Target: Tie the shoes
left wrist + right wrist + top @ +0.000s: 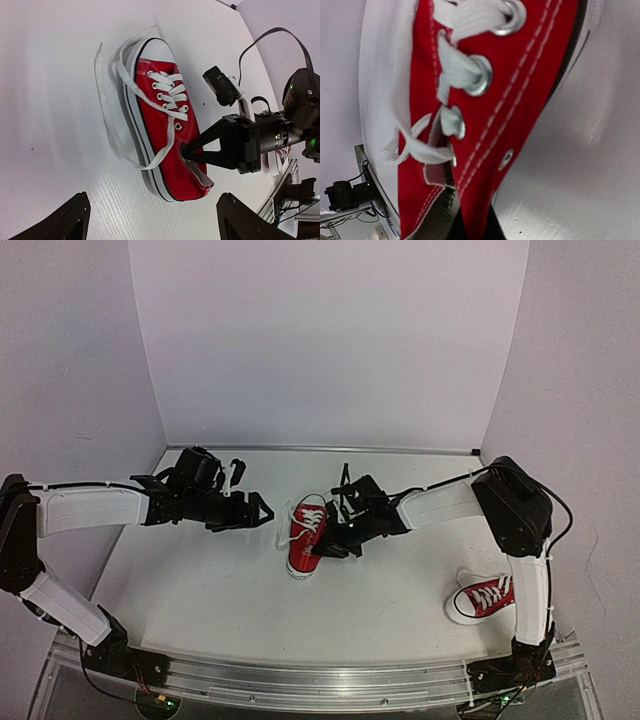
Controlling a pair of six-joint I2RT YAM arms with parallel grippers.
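One red shoe (303, 552) lies mid-table, toe away from me, its white laces (106, 102) untied and trailing on the table. My right gripper (334, 539) is shut on this shoe's right side wall by the ankle opening. The right wrist view shows the red canvas (520, 90) up close, with that gripper (476, 231) pinching it at the bottom edge. My left gripper (256, 512) hovers open just left of the shoe, holding nothing. In the left wrist view its fingers (70, 220) frame the shoe (162, 130). The second shoe (486, 597) lies near the right arm's base.
White walls close in the table at the back (320, 449) and both sides. The right arm's cable (272, 37) loops above its wrist. An aluminium rail (320, 675) runs along the near edge.
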